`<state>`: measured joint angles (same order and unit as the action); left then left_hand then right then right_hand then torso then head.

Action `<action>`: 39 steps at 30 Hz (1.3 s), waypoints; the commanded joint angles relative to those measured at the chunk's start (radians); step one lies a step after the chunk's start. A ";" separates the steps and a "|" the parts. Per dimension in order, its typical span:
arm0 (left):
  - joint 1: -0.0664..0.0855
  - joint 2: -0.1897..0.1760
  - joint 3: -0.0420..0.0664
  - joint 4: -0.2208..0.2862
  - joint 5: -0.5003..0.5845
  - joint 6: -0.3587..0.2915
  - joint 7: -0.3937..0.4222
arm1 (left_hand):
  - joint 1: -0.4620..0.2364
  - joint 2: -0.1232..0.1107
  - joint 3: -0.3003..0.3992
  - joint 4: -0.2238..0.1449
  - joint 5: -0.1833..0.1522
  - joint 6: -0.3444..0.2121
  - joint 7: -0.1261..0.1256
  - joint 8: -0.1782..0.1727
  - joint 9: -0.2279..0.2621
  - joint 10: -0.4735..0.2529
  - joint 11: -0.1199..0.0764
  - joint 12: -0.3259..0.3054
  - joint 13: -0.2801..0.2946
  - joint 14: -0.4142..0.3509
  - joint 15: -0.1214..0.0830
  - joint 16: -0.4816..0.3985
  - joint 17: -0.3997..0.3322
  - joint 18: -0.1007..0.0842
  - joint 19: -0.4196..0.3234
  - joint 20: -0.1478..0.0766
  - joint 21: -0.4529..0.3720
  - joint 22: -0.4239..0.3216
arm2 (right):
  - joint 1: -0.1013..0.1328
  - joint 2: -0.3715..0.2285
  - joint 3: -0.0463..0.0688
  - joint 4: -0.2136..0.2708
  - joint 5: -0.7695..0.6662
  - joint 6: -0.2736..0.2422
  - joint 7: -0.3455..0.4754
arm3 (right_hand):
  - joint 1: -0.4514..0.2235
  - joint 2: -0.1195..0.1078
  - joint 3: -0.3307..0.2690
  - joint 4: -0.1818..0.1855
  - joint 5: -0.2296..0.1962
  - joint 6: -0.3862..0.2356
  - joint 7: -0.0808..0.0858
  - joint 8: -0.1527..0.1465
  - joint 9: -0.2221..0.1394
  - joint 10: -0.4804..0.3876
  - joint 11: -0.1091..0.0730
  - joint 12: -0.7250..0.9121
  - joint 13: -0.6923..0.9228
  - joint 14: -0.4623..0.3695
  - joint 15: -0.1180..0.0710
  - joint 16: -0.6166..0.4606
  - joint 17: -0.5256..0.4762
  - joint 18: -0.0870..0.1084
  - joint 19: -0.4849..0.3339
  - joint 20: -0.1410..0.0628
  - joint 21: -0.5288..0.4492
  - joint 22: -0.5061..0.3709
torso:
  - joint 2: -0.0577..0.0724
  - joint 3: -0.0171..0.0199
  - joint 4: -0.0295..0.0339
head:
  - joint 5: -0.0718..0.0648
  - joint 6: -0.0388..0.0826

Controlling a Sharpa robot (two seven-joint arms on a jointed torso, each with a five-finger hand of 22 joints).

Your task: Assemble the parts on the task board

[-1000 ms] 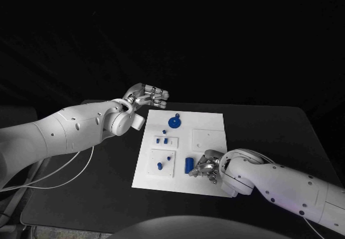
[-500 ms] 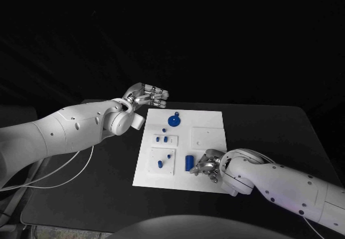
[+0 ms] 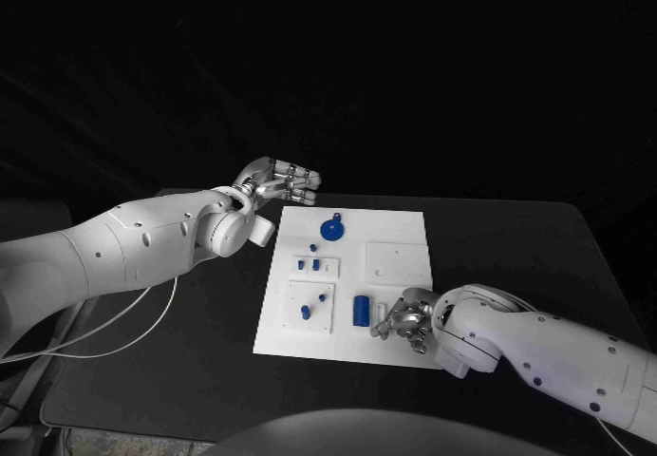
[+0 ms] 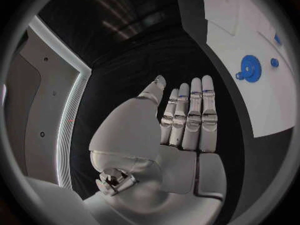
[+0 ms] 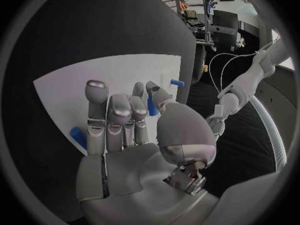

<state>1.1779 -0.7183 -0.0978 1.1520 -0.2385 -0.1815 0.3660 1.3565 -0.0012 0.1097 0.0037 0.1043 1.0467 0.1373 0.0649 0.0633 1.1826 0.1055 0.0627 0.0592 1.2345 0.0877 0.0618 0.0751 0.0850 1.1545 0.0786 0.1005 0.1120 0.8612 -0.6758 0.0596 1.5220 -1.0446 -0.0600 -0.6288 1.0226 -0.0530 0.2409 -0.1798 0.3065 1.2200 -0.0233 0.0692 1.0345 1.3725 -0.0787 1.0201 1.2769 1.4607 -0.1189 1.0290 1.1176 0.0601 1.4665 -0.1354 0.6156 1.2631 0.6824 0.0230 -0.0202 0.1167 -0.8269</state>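
Cylinder [image 3: 360,310]: lies flat on the near part of the board [image 3: 411,228], lengthwise toward the far edge, just beside the R hand's fingertips. Vs 1 s ago it has not moved on the board. Not seated in anything.

R hand [image 3: 406,321]: has drawn back toward the near-right corner over the last sec, so a thin gap now shows between it and the cylinder in the head view. In the R wrist view the fingers [image 5: 119,117] are extended and only lightly curled, thumb apart. A blue piece [image 5: 152,105] shows between thumb and finger there, but it looks to lie on the board beyond, not pinched. You should read this hand as empty, w/ some doubt.

Other parts: gear [image 3: 333,229] at the far end, small pegs [image 3: 313,267] mid-board, inset plate [image 3: 309,307] w/ two pegs. All unmoved.

L hand [image 3: 284,182]: hovers off the board's far-left corner, fingers [image 4: 190,117] straight, side by side, holding nothing. No change.

Assessment: the R hand drawing back, not a placement. Assembly of the cylinder is not yet done; you'll prob. need a fresh grasp before any insertion.
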 commanded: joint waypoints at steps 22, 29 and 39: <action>0.001 -0.004 -0.002 0.003 0.002 0.048 0.019 | 0.002 0.001 -0.011 -0.003 -0.001 -0.004 -0.004 -0.002 0.000 0.001 0.002 -0.004 0.000 -0.002 0.006 0.001 0.002 -0.005 0.003 0.001 -0.007 -0.004 | 0.023 -0.211 0.080 0.042 -0.143 0.078 0.110 | 0.058 0.023 -0.006 0.041 -0.058 -0.048 0.044 -0.005 -0.479 -0.008 0.025 0.006 -0.002 0.001 0.015 0.004 0.011 0.002 0.049 0.009 0.012 0.018 | -0.002 0.0051 -0.0072 | -0.020 0.027; 0.000 -0.003 -0.006 0.005 0.002 0.048 0.018 | 0.004 -0.001 -0.011 -0.006 -0.003 -0.004 -0.003 -0.002 0.000 0.001 0.002 -0.004 0.000 -0.003 0.006 0.001 0.002 -0.005 0.003 0.001 -0.007 -0.005 | 0.024 -0.221 0.084 0.022 -0.195 0.079 0.066 | 0.056 -0.017 0.034 0.100 -0.119 -0.047 0.046 -0.005 -0.462 -0.007 0.025 0.005 -0.003 0.001 0.016 0.006 0.011 0.002 0.049 0.010 0.015 0.019 | -0.002 0.0039 -0.0062 | -0.023 0.025; 0.000 -0.003 -0.008 0.007 0.002 0.051 0.017 | 0.002 0.000 -0.016 -0.005 -0.008 -0.004 -0.003 -0.002 0.000 0.000 0.003 -0.004 0.000 -0.003 0.006 0.001 0.002 -0.005 0.003 0.001 -0.007 -0.006 | 0.009 -0.200 0.085 0.020 -0.277 0.071 0.003 | 0.027 -0.109 0.085 0.259 -0.252 -0.051 0.054 -0.004 -0.446 -0.009 0.029 0.000 -0.007 0.000 0.021 0.005 0.009 0.005 0.049 0.014 0.013 0.019 | -0.001 0.0012 -0.0032 | -0.026 0.022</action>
<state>1.1777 -0.7224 -0.1066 1.1557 -0.2390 -0.1479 0.3711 1.3565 -0.0012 0.0987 -0.0019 0.0996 1.0468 0.1373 0.0649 0.0633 1.1826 0.1055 0.0627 0.0592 1.2317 0.0904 0.0618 0.0759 0.0850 1.1545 0.0785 0.0964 0.1076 0.8732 -0.8793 0.1448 1.5394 -1.2551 -0.0014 -0.5863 1.0531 -0.1537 0.3201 0.0650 0.0635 1.1689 0.0218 0.0636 0.5869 1.3631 -0.0549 1.0243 1.2711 1.4609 -0.1049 1.0337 1.1284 0.0603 1.4666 -0.1283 0.6253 1.2823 0.6810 0.0250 -0.0248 0.0908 -0.8036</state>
